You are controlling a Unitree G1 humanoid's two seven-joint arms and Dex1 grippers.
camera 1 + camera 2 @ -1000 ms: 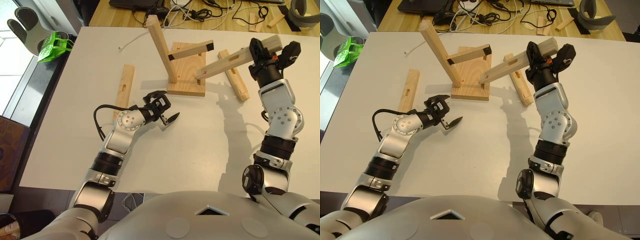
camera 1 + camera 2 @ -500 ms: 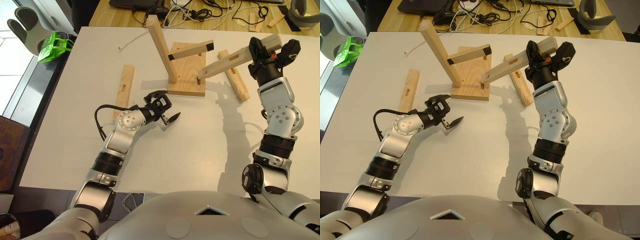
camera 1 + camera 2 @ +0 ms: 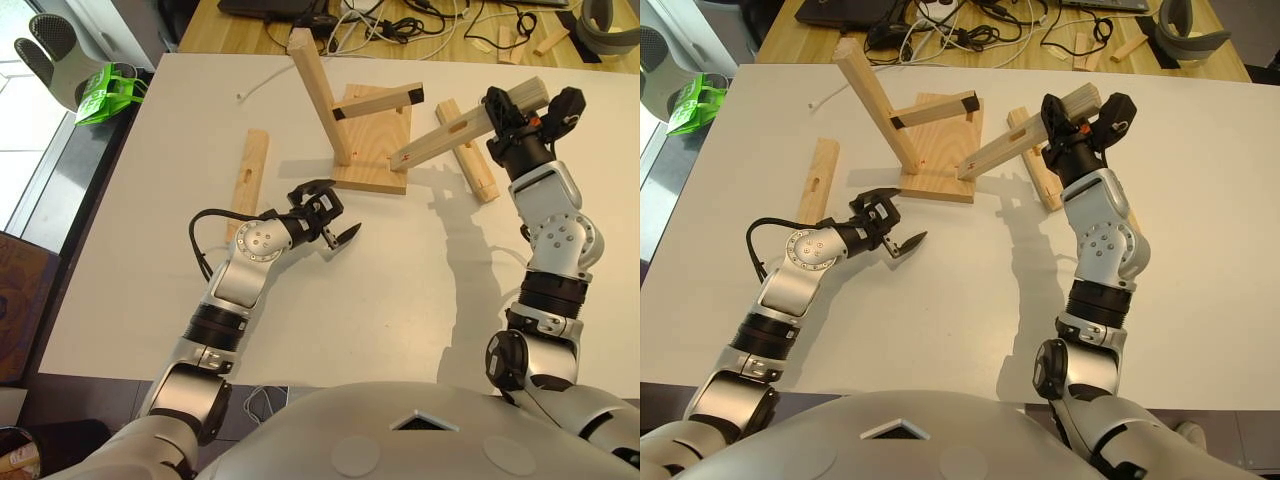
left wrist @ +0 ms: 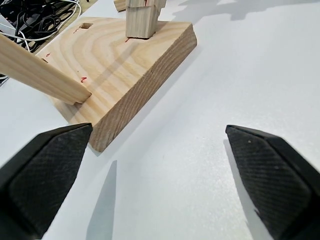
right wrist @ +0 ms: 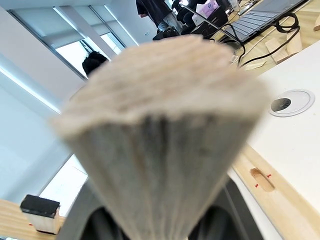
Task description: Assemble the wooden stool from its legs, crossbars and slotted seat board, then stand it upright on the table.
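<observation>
Fitting another leg looks like the step in hand. Just outside the left gripper (image 3: pixel 330 213) lies a flat, slotted crossbar (image 3: pixel 250 170) of pale wood. That gripper hovers empty, jaws spread wide. Just ahead of it sits the thick, grainy seat board (image 3: pixel 380 140), a tall square leg (image 3: pixel 320 95) standing in it and a black-tipped crossbar jutting from that leg (image 3: pixel 385 98). The right gripper (image 3: pixel 525 112) clamps a slanting leg (image 3: pixel 445 140) whose low end meets the board's edge. Next, I judge, that tip needs aligning with its slot, then pressing down.

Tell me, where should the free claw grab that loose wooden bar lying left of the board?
Likely mid-length, from straight above, pinching across the narrow width: the bar lies flat with both long edges clear, near the open left gripper.
</observation>
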